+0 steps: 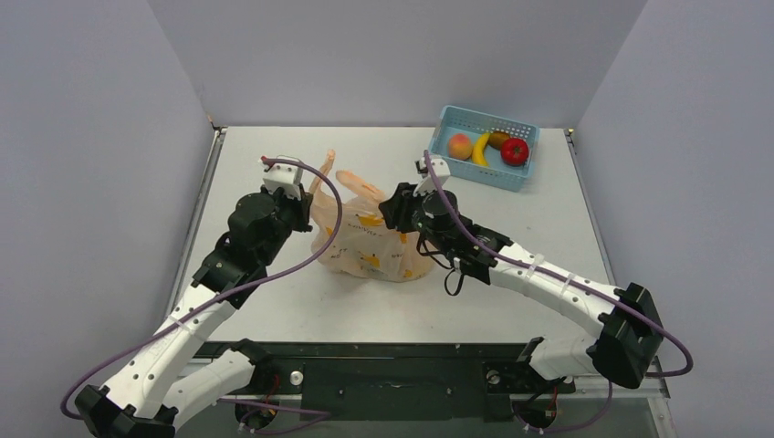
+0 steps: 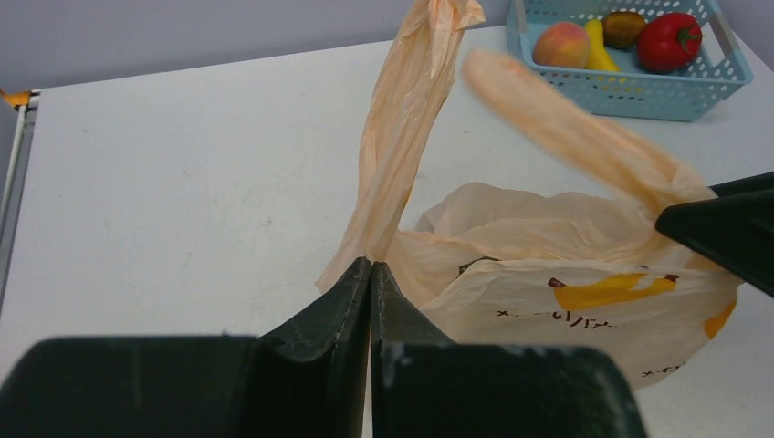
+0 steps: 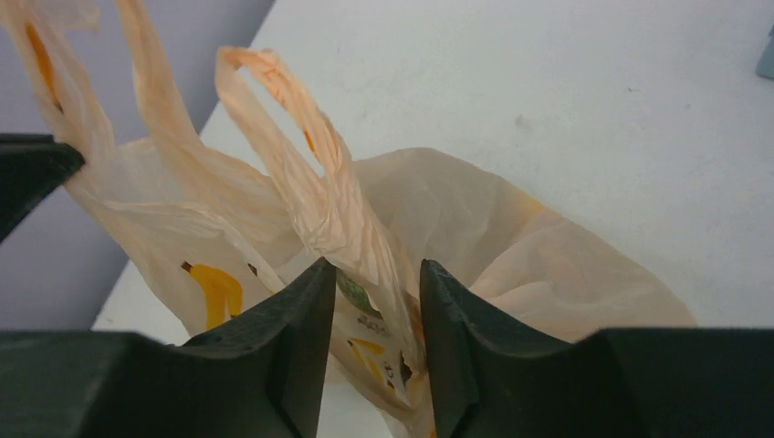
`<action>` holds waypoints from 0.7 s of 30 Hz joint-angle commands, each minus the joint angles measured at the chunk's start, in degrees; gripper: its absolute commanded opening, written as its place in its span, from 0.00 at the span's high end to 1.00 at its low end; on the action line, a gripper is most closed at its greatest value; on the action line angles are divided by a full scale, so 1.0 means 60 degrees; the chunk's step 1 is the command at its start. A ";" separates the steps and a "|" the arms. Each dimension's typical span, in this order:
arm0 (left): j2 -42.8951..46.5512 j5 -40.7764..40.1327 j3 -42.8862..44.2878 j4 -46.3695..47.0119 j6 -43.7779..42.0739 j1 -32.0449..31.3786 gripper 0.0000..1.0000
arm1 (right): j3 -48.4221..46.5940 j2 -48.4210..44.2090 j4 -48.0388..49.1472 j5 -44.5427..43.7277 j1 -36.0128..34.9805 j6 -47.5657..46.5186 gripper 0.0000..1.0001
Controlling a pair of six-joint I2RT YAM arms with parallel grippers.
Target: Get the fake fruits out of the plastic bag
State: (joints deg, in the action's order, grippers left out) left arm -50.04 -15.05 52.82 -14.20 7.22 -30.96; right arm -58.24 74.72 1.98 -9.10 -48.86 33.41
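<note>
Arm bases: bolted side by side at the near edge of the table (image 1: 274,306), and both arms reach forward to the middle of it.
Left gripper (image 2: 370,265): fingers pressed together, clamped on the foot of one loop handle (image 2: 402,128) of the plastic bag (image 1: 365,242). The film comes out right at the fingertips and the handle stands up from there.
Right gripper (image 3: 370,266): fingers apart, at the bag's right side. The second handle (image 3: 310,173) stands up through the gap between them. The crumpled film lies closer to the right-hand finger; I cannot tell whether it touches.
Plastic bag: sits on the table between the two grippers, near the middle. It is pale orange, crinkly and see-through, with yellow-orange printed marks on its side. Its body is slumped on the tabletop and both handles are raised.
Inside the bag: a dull green patch (image 3: 351,292) shows through the film between the right fingers; its outline is too hidden to name.
Basket (image 1: 497,176): light blue, at the far right of the table, well apart from the bag.
Basket contents: a yellow banana (image 1: 481,151) lies between a peach-coloured fruit (image 1: 460,146) and a shiny red fruit (image 1: 515,151).
Surroundings: plain pale walls stand on three sides of the table.
</note>
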 commanded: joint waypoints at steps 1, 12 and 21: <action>-0.0173 0.0999 0.0169 0.0448 -0.0113 -0.0090 1.00 | -0.0623 0.0253 -0.0683 -0.0085 -0.0147 -0.0719 0.61; -0.0234 0.1352 0.0207 0.0400 -0.0233 -0.0143 1.00 | -0.3540 0.1822 -0.3811 -0.1484 -0.0651 -0.2655 0.38; 0.0053 0.1267 0.0066 0.0516 -0.0252 -0.0143 1.00 | -0.6857 0.4193 -0.6067 -0.4237 -0.1273 -0.3834 0.38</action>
State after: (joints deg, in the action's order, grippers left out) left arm -51.55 -8.08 52.82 -14.15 6.55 -31.57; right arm -92.47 95.96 -26.50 -25.45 -56.05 14.48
